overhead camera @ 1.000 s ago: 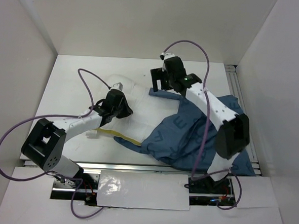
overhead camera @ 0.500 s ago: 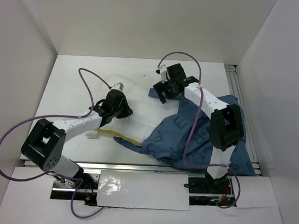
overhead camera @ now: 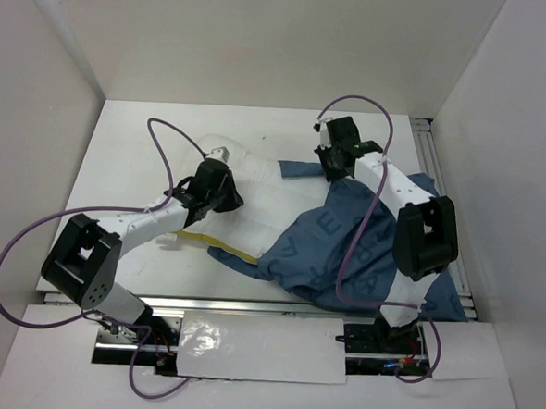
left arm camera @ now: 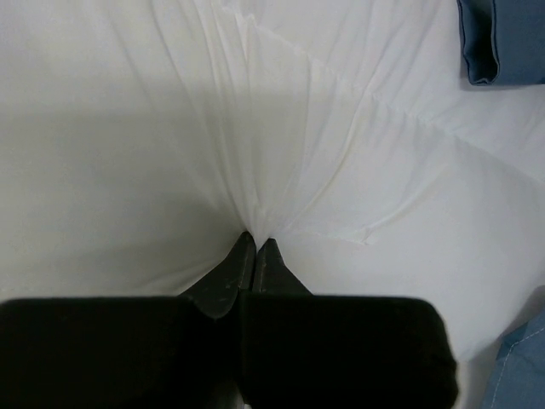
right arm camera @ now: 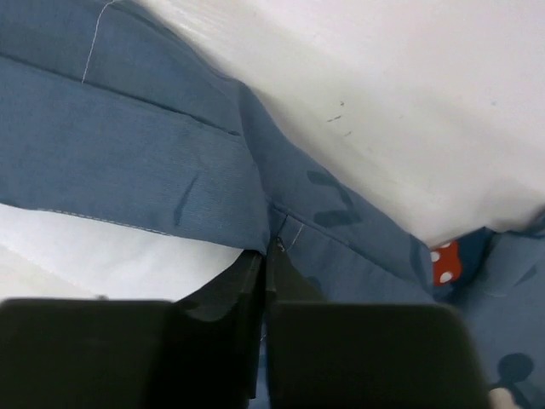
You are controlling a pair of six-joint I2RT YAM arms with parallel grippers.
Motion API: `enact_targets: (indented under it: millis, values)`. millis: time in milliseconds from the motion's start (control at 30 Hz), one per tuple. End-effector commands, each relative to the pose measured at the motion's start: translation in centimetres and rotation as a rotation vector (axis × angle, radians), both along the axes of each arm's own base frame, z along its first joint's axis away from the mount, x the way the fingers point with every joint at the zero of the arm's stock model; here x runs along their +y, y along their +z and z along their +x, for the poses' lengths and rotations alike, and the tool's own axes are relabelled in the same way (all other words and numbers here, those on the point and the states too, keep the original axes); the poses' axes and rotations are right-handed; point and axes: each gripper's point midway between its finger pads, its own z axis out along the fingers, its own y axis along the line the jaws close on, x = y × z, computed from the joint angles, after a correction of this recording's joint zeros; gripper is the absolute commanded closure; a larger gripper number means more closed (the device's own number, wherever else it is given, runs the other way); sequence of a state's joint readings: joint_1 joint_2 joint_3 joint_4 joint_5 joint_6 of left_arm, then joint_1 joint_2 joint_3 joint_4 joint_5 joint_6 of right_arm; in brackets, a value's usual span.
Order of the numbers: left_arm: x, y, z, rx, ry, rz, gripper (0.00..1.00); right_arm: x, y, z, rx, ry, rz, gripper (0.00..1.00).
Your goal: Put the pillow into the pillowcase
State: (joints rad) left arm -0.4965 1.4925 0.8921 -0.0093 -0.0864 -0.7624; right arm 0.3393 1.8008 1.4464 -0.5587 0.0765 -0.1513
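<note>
Two grippers, both clenched. Over on the left, the left gripper [left arm camera: 256,242] pinches a small tuck of the pillow [overhead camera: 259,204], which lies in the middle of the desk [overhead camera: 138,136] with its yellow piping [overhead camera: 216,248] toward the near edge. To the right, the right gripper [right arm camera: 269,250] nips the hem of the pillowcase [overhead camera: 344,251], which is heaped toward the right near corner. Each grip looks thin, so I reckon a hard tug could slip the cloth free. Fabric sits right between each pair of jaws, touching both.
</note>
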Motion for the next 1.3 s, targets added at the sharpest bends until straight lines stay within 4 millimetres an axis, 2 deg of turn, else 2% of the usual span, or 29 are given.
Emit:
enact_targets:
  millis: [0, 67, 200, 233, 267, 300, 333, 367, 400, 433, 467, 500, 567, 600, 667, 700, 733, 767, 800, 833, 867, 933, 967, 1000, 1067, 1133, 1200, 1233, 1267]
  values:
    - [-1.6, 3.6, 2.3, -0.121, -0.030, -0.045, 1.00, -0.4, 3.0, -0.7, -0.051, -0.050, 0.039, 1.00]
    - [-2.3, 4.1, 2.4, -0.144, -0.053, -0.057, 1.00, 0.9, 4.3, -0.3, -0.091, -0.021, 0.095, 1.00]
    - [-3.8, 7.0, 2.1, -0.236, -0.130, -0.114, 1.00, 6.3, 7.7, -0.1, -0.167, 0.099, 0.261, 1.00]
    - [-4.0, 8.5, 2.2, -0.287, -0.157, -0.114, 1.00, 7.7, 7.9, -0.2, -0.155, 0.142, 0.289, 1.00]
    - [-4.6, 9.7, 2.1, -0.318, -0.184, -0.125, 1.00, 9.8, 9.4, -0.1, -0.185, 0.191, 0.317, 1.00]
    - [-4.8, 10.6, 2.1, -0.341, -0.199, -0.130, 1.00, 10.9, 9.9, 0.1, -0.196, 0.217, 0.333, 1.00]
    - [-5.3, 12.1, 2.3, -0.379, -0.232, -0.131, 1.00, 12.2, 9.4, 0.2, -0.181, 0.241, 0.337, 1.00]
    - [-5.3, 13.5, 2.3, -0.411, -0.235, -0.136, 1.00, 14.2, 10.8, 0.2, -0.208, 0.280, 0.354, 1.00]
    - [-5.4, 14.9, 2.2, -0.437, -0.243, -0.151, 1.00, 15.2, 11.0, 0.2, -0.211, 0.297, 0.358, 1.00]
    - [-5.4, 15.3, 2.3, -0.446, -0.249, -0.142, 1.00, 16.4, 11.4, 0.2, -0.215, 0.316, 0.380, 1.00]
    - [-5.2, 16.8, 2.4, -0.474, -0.243, -0.140, 1.00, 17.7, 11.0, 0.5, -0.211, 0.320, 0.395, 1.00]
    - [-5.0, 17.6, 2.5, -0.488, -0.230, -0.140, 1.00, 19.3, 12.4, 0.4, -0.233, 0.335, 0.428, 1.00]
    - [-4.7, 18.5, 2.8, -0.486, -0.177, -0.144, 1.00, 22.2, 13.2, 0.4, -0.233, 0.328, 0.513, 1.00]
    - [-4.3, 19.2, 2.9, -0.489, -0.149, -0.152, 1.00, 23.2, 14.3, 0.5, -0.249, 0.320, 0.558, 1.00]
    - [-3.9, 19.7, 3.3, -0.488, -0.093, -0.171, 1.00, 25.3, 14.4, 0.5, -0.214, 0.290, 0.663, 1.00]
    - [-3.6, 19.9, 3.2, -0.485, -0.076, -0.178, 1.00, 26.6, 15.7, 0.8, -0.238, 0.300, 0.713, 1.00]
    - [-3.3, 20.0, 3.4, -0.483, -0.052, -0.180, 1.00, 27.1, 15.8, 1.2, -0.218, 0.267, 0.754, 1.00]
    - [-3.1, 20.5, 3.3, -0.484, -0.029, -0.203, 1.00, 27.7, 14.0, 2.1, -0.195, 0.244, 0.749, 1.00]
    - [-3.0, 20.3, 3.0, -0.480, -0.025, -0.210, 1.00, 28.3, 15.2, 2.8, -0.214, 0.241, 0.777, 1.00]
    - [-2.7, 20.4, 3.2, -0.479, -0.005, -0.211, 1.00, 28.7, 14.8, 3.2, -0.195, 0.224, 0.788, 1.00]
    - [-2.0, 19.8, 3.1, -0.469, 0.038, -0.211, 1.00, 29.5, 13.2, 3.5, -0.150, 0.209, 0.804, 1.00]
    - [-1.3, 19.1, 3.1, -0.461, 0.075, -0.201, 1.00, 30.3, 13.5, 3.5, -0.145, 0.225, 0.849, 1.00]
    - [-0.4, 17.9, 3.1, -0.442, 0.129, -0.188, 1.00, 30.7, 13.4, 3.4, -0.149, 0.243, 0.878, 1.00]
    - [-0.4, 17.8, 3.1, -0.442, 0.129, -0.187, 1.00, 30.7, 13.4, 3.4, -0.149, 0.243, 0.879, 1.00]
    - [0.8, 16.4, 3.3, -0.422, 0.204, -0.167, 1.00, 30.6, 13.3, 3.8, -0.170, 0.242, 0.872, 1.00]
    - [1.7, 13.7, 3.6, -0.368, 0.291, -0.162, 1.00, 30.0, 12.5, 4.7, -0.169, 0.231, 0.821, 1.00]
    - [3.2, 11.1, 3.8, -0.316, 0.406, -0.140, 1.00, 29.5, 11.3, 4.6, -0.131, 0.263, 0.786, 0.88]
    - [3.8, 8.8, 3.7, -0.263, 0.444, -0.100, 1.00, 28.8, 10.5, 4.4, -0.100, 0.285, 0.759, 0.70]
    - [3.8, 8.0, 3.8, -0.250, 0.444, -0.087, 1.00, 28.6, 10.1, 4.2, -0.095, 0.292, 0.740, 0.59]
